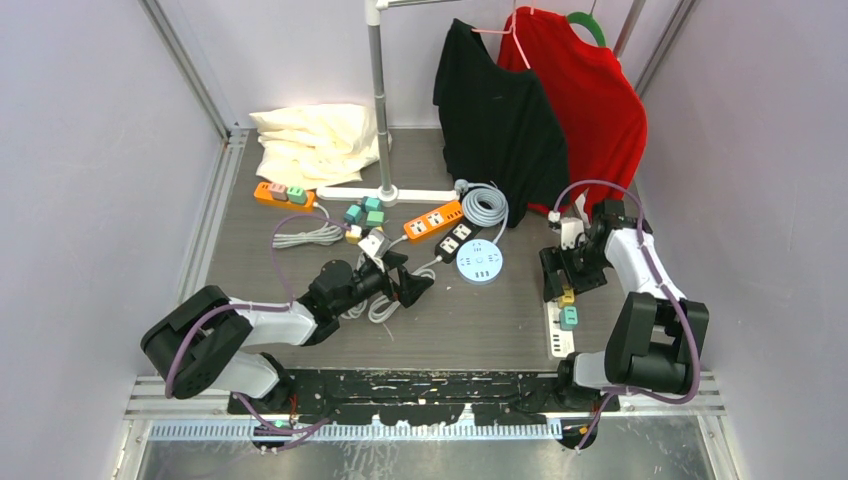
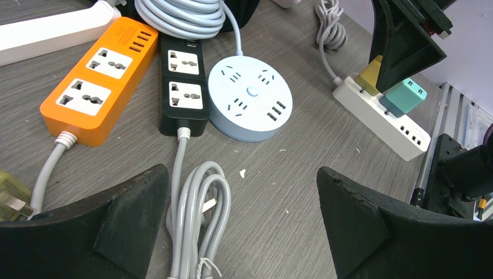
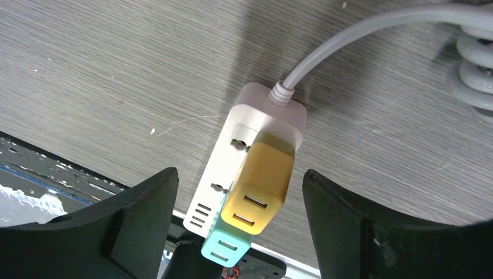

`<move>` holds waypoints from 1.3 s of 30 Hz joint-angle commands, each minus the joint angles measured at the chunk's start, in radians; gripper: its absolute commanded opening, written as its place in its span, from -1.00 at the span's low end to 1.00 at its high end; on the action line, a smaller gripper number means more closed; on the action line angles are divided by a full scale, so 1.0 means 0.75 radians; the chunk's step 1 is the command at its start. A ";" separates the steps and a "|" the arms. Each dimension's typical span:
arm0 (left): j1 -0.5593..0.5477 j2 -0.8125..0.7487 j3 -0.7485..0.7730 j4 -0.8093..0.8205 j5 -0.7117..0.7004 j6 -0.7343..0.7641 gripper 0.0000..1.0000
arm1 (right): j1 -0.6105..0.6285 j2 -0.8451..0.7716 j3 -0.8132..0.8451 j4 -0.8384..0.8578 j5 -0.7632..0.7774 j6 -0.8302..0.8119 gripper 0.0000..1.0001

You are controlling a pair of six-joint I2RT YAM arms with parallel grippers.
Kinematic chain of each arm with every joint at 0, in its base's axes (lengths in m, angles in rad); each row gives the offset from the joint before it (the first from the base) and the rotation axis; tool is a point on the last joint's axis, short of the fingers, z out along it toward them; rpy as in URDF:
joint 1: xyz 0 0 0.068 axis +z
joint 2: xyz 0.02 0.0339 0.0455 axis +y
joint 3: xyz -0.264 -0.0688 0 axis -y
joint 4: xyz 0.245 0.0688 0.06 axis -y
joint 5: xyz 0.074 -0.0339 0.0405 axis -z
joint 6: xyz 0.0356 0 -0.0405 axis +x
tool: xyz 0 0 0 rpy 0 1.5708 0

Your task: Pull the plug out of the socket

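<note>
1. Right wrist view: the right gripper (image 3: 238,174) hangs straight over a white power strip (image 3: 228,152) lying on the grey wood-grain table (image 3: 116,70). Its jaws are spread, one dark finger on each side of the yellow plug (image 3: 258,183), with a gap on both sides and nothing pinched.
2. The yellow plug, most likely the task's target, is seated in the strip, just beside a teal plug (image 3: 224,247) in the next socket. A grey cable (image 3: 349,40) leaves the strip's far end.
3. The straddling pose suggests a lined-up grasp: fingers set to close on the plug's flat sides, then lift it out.
4. Left wrist view: the left gripper (image 2: 241,171) is wide apart and empty, hovering low near an orange strip (image 2: 96,87), a black strip (image 2: 185,87) and a round pale-blue socket hub (image 2: 250,96).
5. The left arm is well apart from the white strip, so nothing is pinning it down. The strip may rise with the plug when it is pulled.
</note>
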 commanded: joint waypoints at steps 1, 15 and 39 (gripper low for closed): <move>0.000 -0.040 -0.006 0.101 0.008 0.018 0.94 | -0.007 -0.005 -0.019 0.003 0.060 -0.020 0.65; 0.001 -0.044 -0.014 0.115 0.016 0.018 0.94 | -0.006 0.087 0.030 -0.188 -0.137 -0.181 0.52; 0.000 -0.060 -0.032 0.131 0.012 0.020 0.94 | -0.307 -0.209 0.223 -0.345 -0.121 -0.524 0.54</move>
